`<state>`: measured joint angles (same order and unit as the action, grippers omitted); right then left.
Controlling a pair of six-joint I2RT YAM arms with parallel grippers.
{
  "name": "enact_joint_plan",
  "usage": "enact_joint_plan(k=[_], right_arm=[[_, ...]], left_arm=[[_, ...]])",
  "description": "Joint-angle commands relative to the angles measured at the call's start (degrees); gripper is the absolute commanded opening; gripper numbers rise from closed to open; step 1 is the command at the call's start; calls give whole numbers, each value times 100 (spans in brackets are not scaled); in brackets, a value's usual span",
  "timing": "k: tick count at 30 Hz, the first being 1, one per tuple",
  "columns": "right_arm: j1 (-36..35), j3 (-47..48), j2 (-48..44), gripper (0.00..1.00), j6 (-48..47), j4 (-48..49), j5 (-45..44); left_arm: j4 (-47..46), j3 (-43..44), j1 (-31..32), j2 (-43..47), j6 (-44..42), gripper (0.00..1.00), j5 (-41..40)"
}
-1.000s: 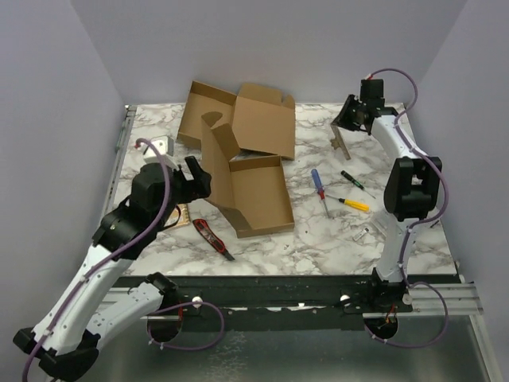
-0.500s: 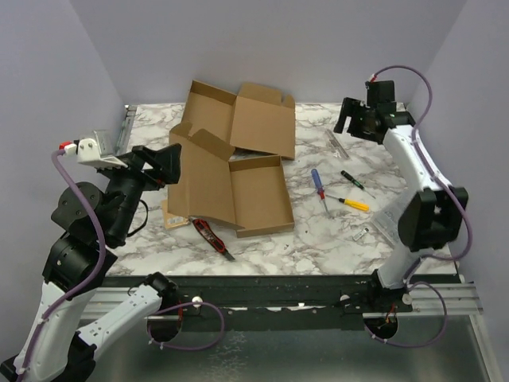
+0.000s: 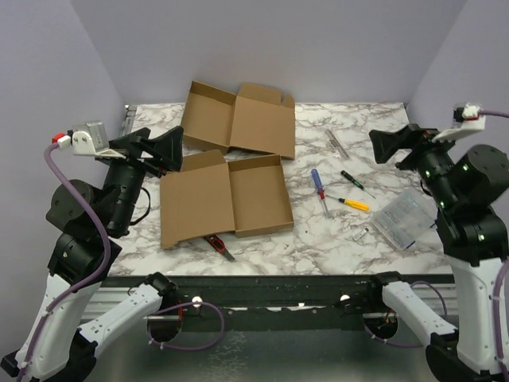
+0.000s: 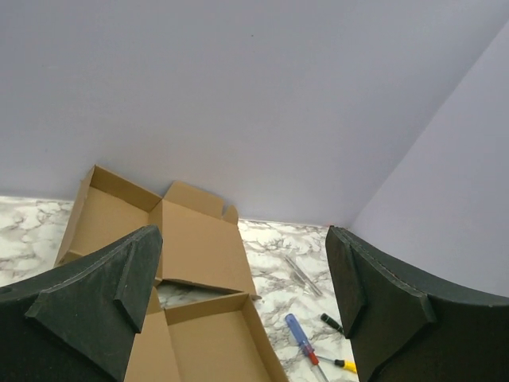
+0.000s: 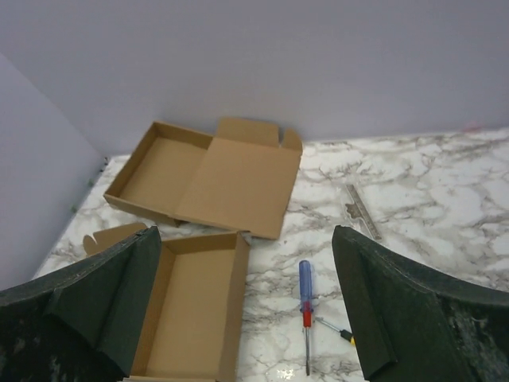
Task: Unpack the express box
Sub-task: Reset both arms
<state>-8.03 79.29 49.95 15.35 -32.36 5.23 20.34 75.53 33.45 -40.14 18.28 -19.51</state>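
Box (image 3: 231, 199) lies open at table (image 3: 318, 243) centre; second box (image 3: 238, 119) at its 12 o'clock. Left gripper (image 3: 165, 147) and right gripper (image 3: 394, 147) hover.
Left wrist: jaws spread wide, holding nothing.
Right wrist: likewise; screwdriver (image 5: 305, 290) at the box's 3 o'clock.

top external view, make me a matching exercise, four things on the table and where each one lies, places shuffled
Things:
1 red utility knife
2 clear plastic packet
3 metal strip
4 blue screwdriver

Places:
A nearest the right edge of the table
B partly under the front edge of the near box
C far side, to the right of the far box
D between the near box and the yellow screwdriver

Pairs: 1-B, 2-A, 3-C, 4-D
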Motion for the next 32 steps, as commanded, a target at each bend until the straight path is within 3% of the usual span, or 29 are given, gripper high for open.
enact_joint_plan(k=[1, 11, 32], right_arm=[[32, 150, -619, 100, 66, 86, 74], [30, 252, -1708, 100, 108, 705, -122], [30, 194, -2122, 100, -46, 645, -495]], left_arm=[[-311, 185, -19, -73, -51, 91, 329], [-391, 364, -14, 52, -158, 91, 344], [-512, 303, -16, 69, -162, 92, 310]])
